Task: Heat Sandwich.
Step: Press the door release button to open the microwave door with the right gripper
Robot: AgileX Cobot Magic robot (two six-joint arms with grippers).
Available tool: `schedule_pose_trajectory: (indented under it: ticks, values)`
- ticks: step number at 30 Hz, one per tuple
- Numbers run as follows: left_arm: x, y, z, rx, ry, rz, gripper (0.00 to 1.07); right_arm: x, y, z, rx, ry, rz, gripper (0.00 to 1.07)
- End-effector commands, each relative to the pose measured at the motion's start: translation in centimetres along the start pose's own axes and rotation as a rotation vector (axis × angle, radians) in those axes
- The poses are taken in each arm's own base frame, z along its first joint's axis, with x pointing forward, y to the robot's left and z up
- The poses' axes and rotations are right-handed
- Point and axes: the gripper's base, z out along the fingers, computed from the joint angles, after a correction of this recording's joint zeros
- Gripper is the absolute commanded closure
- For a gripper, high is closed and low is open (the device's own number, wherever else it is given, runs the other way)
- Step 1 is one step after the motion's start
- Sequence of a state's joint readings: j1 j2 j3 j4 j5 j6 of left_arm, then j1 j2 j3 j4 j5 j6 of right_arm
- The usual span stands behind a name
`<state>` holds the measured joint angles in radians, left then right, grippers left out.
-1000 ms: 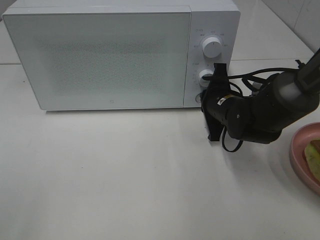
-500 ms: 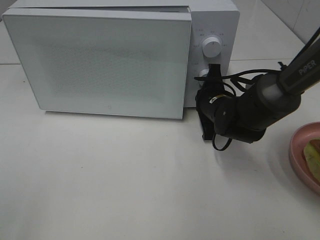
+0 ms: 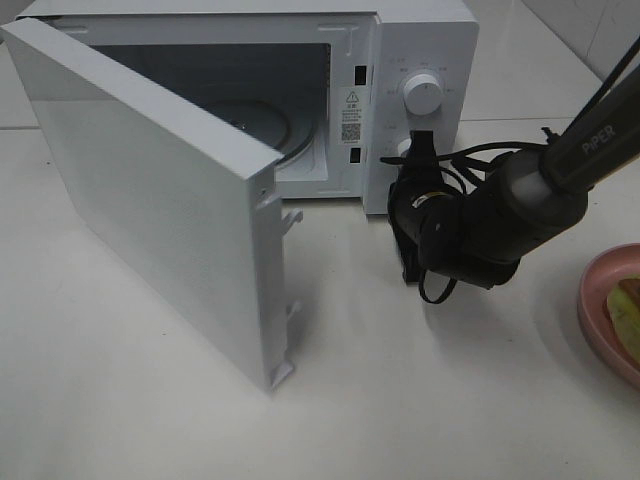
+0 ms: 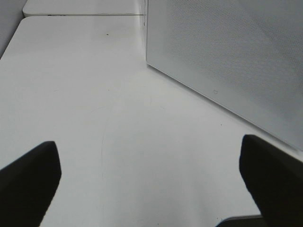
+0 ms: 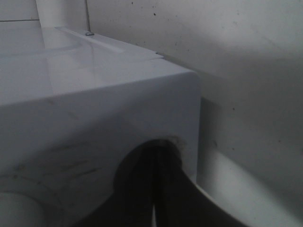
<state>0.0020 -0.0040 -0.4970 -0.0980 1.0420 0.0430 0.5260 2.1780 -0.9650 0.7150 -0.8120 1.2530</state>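
The sandwich (image 3: 626, 318) lies on a pink plate (image 3: 592, 300) far out toward the right side of the worktop (image 3: 400, 400), well apart from the microwave (image 3: 420, 25). The high view cuts it off at the frame, so only a sliver shows: a pale yellow-green strip running slantwise from back-left to front-right, with a darker reddish-brown bit behind it. Its whole long axis and which way it faces cannot be told from that sliver.

The microwave stands along the back of the worktop. Its door (image 3: 150, 220) stands partway open, hinged at the left and angled out toward the front-right, and it takes up much of the left half of the worktop. The cavity is open to the front, with the glass turntable (image 3: 255, 120) showing inside. Bare worktop runs from the door's free edge to the plate and across the whole front.

The right arm (image 3: 500, 225) lies between the cavity and the plate. The right gripper (image 3: 410, 170) is closed, holds nothing, and its tips press against the lower part of the control panel (image 3: 445, 60), below the upper knob (image 3: 421, 92).

The left gripper (image 4: 149, 184) is spread wide and empty above bare worktop, facing the door's outer face
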Motion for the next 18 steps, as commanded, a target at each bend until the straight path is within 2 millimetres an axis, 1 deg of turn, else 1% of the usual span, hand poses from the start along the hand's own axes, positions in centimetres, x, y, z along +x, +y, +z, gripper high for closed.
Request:
schedule_pose_trajectory:
  ticks: [1,3,5,7,10,12,14,18]
  values:
    - [0.2,0.0,-0.3,0.006,-0.028,0.000,0.10,-0.6,7.1,0.8,-0.412,-0.046,0.003,1.07]
    - [0.2,0.0,-0.3,0.006,-0.028,0.000,0.10,-0.6,7.0,0.8,-0.395,-0.040,0.003,1.07]
    - [0.2,0.0,-0.3,0.006,-0.028,0.000,0.10,-0.7,6.8,0.4,-0.339,-0.027,0.010,1.07]
    - [0.2,0.0,-0.3,0.006,-0.028,0.000,0.10,-0.8,6.7,0.1,-0.325,-0.029,0.016,1.07]
    - [0.2,0.0,-0.3,0.006,-0.028,0.000,0.10,-1.0,5.9,-0.3,-0.252,-0.013,0.011,1.07]
    - [0.2,0.0,-0.3,0.006,-0.028,0.000,0.10,-0.9,5.7,-0.4,-0.236,-0.004,0.004,1.07]
    - [0.2,0.0,-0.3,0.006,-0.028,0.000,0.10,-0.4,5.0,-0.8,-0.208,0.011,0.012,1.07]
    - [0.2,0.0,-0.3,0.006,-0.028,0.000,0.10,0.0,4.6,-1.5,-0.176,0.033,0.006,1.07]
